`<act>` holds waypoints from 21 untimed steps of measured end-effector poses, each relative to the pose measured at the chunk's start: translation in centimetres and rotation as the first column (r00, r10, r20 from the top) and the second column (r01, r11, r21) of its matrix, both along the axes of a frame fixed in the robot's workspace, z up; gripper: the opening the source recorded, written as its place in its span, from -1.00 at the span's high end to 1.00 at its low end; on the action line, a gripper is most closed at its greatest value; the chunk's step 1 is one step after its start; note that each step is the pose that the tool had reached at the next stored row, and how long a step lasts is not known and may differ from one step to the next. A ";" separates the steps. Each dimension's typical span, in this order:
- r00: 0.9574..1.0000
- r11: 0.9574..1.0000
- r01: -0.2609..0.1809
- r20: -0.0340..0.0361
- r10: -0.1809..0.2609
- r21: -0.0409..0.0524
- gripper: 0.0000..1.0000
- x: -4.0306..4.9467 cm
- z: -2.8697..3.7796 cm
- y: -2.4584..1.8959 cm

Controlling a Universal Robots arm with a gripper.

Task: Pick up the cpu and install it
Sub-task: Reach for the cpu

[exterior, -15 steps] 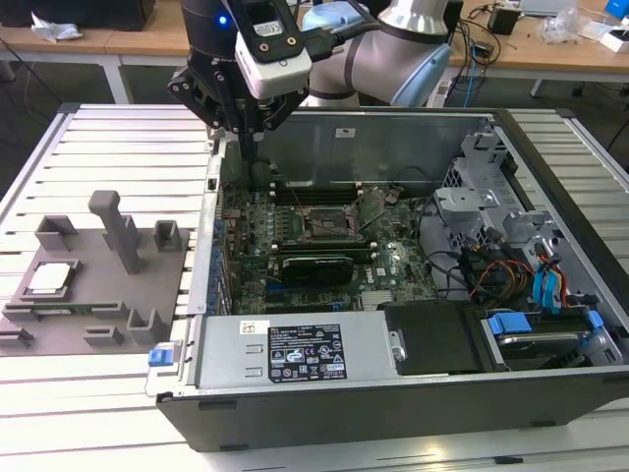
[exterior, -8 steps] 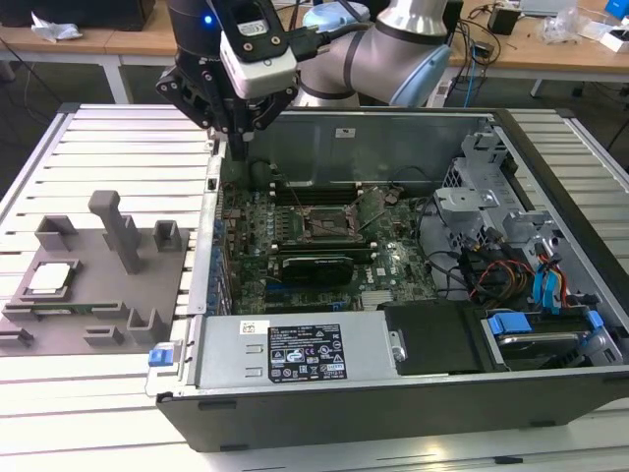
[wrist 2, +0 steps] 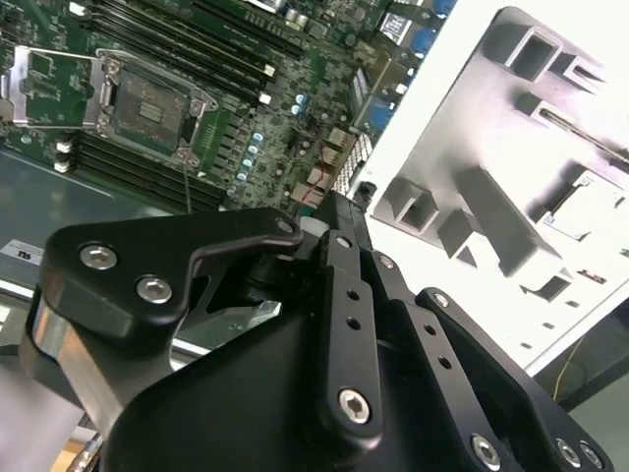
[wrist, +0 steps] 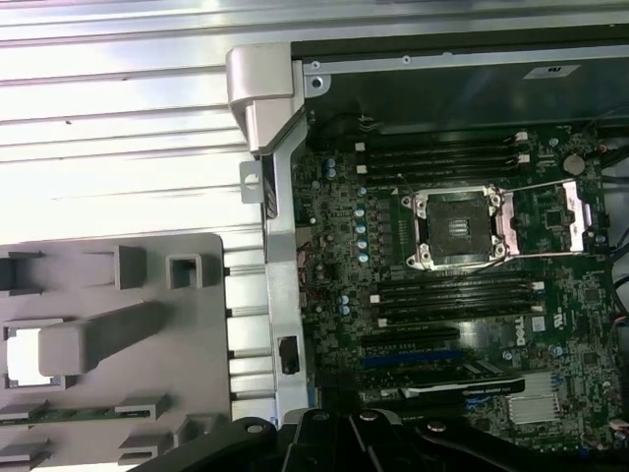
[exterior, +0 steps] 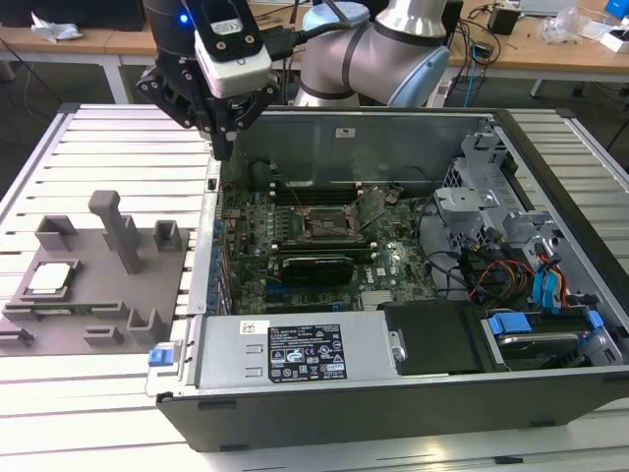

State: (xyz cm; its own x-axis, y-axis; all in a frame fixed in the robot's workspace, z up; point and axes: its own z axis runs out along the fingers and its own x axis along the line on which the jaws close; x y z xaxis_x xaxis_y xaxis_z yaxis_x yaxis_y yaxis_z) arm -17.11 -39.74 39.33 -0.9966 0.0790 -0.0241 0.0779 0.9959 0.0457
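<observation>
One gripper (exterior: 224, 149) hangs above the open computer case (exterior: 413, 403), at its wall on the exterior view's left, fingers drawn together and holding nothing. Inside lies the motherboard with its socket (exterior: 332, 224) open. Well apart, further left, the cpu (exterior: 51, 278) lies flat on the grey fixture plate (exterior: 88, 287).

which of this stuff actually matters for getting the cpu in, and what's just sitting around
For the job:
- cpu, lying on the grey fixture plate
- empty socket on the motherboard
- tool, holding nothing

Just lying about:
- black expansion card
- power supply
- drive cage
- blue cables
</observation>
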 end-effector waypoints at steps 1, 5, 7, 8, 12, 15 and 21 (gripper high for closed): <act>1.000 1.000 0.000 0.000 0.000 0.000 0.79 -0.22 0.00 0.01; 1.000 1.000 0.002 0.001 -0.002 0.000 0.79 -1.15 0.00 0.03; 1.000 1.000 0.002 0.001 -0.002 0.000 0.79 -1.52 0.00 0.04; 1.000 1.000 0.003 0.002 -0.003 0.000 0.79 -1.90 0.00 0.05; 1.000 1.000 0.004 0.002 -0.004 0.000 0.79 -2.69 0.00 0.09; 1.000 1.000 0.004 0.003 -0.004 0.000 0.79 -3.18 0.00 0.10; 1.000 1.000 0.006 0.003 -0.006 0.000 0.79 -4.09 0.00 0.12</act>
